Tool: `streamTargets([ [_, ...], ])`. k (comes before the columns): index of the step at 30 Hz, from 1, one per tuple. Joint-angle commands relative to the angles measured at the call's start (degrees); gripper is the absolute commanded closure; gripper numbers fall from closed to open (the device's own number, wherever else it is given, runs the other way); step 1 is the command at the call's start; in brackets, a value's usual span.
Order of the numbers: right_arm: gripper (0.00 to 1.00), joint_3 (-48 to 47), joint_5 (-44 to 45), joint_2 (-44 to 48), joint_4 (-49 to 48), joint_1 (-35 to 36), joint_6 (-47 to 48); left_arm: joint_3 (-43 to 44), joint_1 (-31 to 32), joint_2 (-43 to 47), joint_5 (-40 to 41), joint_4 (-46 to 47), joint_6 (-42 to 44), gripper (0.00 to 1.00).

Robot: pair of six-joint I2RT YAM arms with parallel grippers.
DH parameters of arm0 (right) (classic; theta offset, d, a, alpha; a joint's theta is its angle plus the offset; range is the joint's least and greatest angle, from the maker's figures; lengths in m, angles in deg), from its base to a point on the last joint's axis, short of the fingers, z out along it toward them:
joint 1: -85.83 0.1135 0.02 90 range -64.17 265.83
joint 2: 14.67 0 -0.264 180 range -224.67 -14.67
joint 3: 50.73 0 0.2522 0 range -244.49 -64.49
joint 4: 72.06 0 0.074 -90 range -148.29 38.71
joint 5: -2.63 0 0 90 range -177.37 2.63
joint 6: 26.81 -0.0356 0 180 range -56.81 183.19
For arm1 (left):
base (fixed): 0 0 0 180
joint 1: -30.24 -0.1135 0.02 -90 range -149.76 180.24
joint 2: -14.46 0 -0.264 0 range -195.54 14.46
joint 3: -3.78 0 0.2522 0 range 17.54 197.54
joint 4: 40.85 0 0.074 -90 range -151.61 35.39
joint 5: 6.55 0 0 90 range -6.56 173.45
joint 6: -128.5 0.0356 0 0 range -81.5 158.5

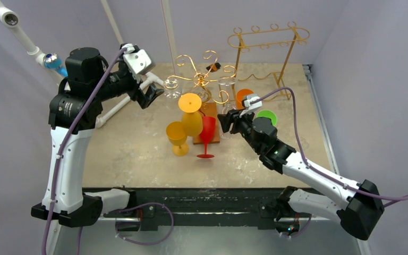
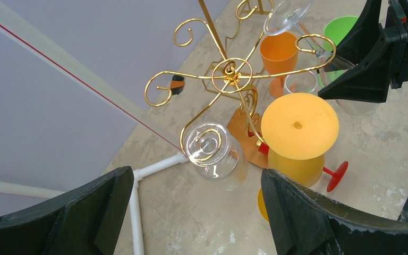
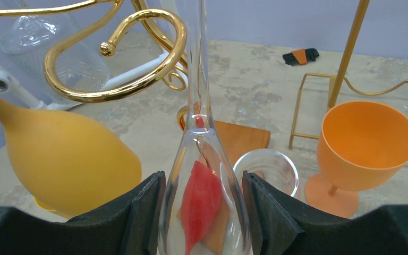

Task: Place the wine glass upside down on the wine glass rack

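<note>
Nearest, the clear wine glass (image 3: 204, 175) is pinched bowl-down by the right gripper (image 3: 203, 212), its stem rising beside a hook of the spiral rack (image 2: 231, 71). The left gripper (image 2: 195, 180) hangs spread wide, far left. Second rack (image 1: 287, 62) far right. Three clear glasses, two yellow glasses (image 1: 190, 114), one red glass (image 1: 207, 133), one orange glass (image 1: 243, 96), one green glass (image 1: 266, 116).

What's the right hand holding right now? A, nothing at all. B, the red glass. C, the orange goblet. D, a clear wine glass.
D: in the right wrist view the clear wine glass sits clamped by its bowl between the fingers of the right hand, while the orange goblet stands apart, off to one side.
</note>
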Motion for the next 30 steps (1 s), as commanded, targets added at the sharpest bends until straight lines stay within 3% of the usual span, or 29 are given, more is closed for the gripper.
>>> streamTargets([
  [1,1.0,0.0,-0.43,-0.76,-4.81,-0.14,0.96,-0.35,-0.03,0.05,3.43,0.05,-1.4,0.02],
  [10,1.0,-0.56,-0.66,-2.33,-4.63,-1.02,-0.08,-7.14,-0.03,0.2,3.49,3.3,0.14,0.05],
  [30,1.0,2.23,-3.78,-2.37,-8.64,-1.01,1.95,-7.77,-0.03,-1.77,5.34,5.12,0.26,0.06],
])
